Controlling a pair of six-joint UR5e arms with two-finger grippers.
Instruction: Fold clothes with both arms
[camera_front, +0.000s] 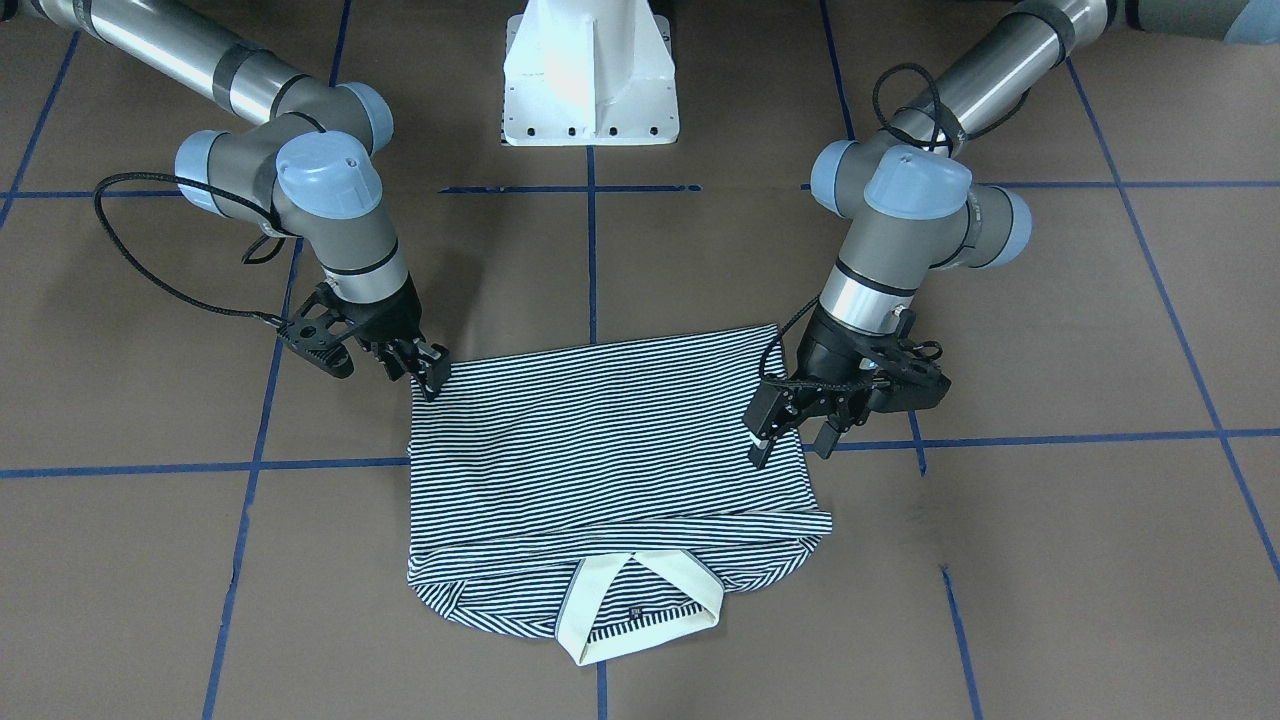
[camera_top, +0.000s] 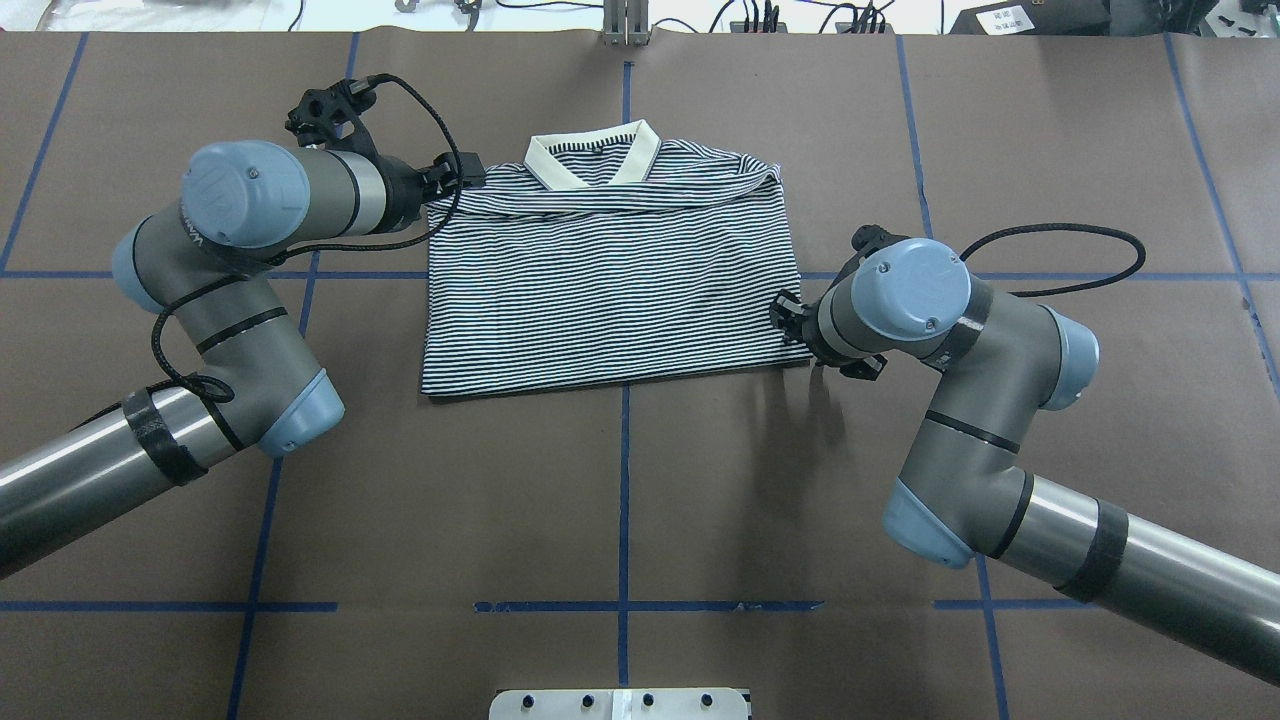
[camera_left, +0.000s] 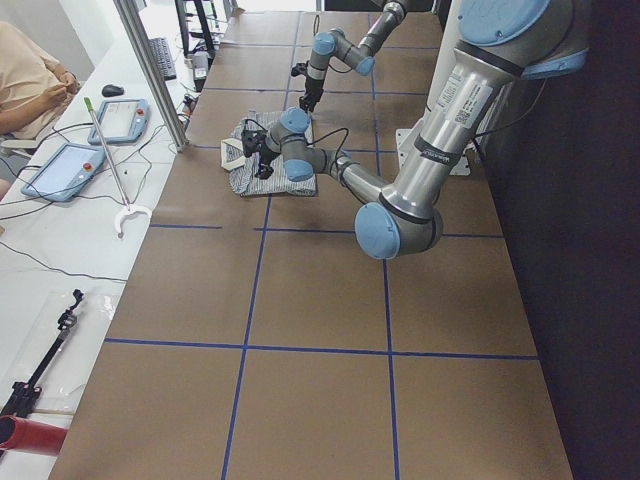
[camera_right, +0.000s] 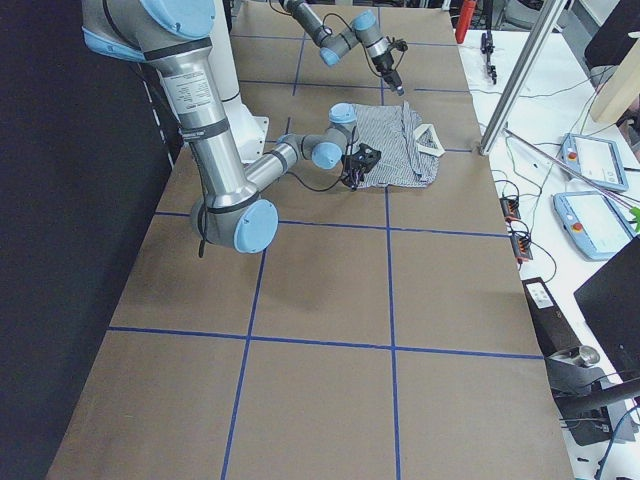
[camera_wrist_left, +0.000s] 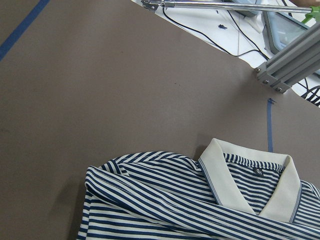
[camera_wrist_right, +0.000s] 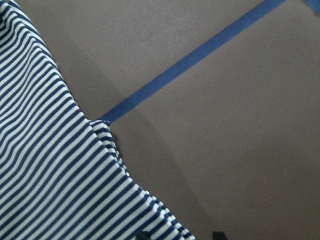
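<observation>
Collar (camera_front: 585, 610): cream band, probably the stiffest part of the garment, lying nearest the front-facing camera and farthest from the robot's base
Polo shirt (camera_front: 600, 450): flat at the middle of the brown table (camera_front: 1000, 560), sleeves tucked in so it forms a rough rectangle, with the hem toward the robot
Left gripper (camera_front: 790, 450): fingers spread and holding nothing, poised at the shirt's side edge, up toward the shoulder fold in the overhead view
Right gripper (camera_front: 432, 380): at the hem corner on the opposite side; its wrist view shows two dark tips apart with the striped edge running in between them, so I judge it spread and not pinching
Handling: likely a light, limp knit that drapes and stretches; the stacked layers can slide over one another; not fragile
Where to take hold: best at edges or corners, pinching through every layer, with both arms lifting evenly so the cloth neither sags nor skews
Risk: a shallow pinch may catch only the top layer and pull the tucked sleeves loose
</observation>
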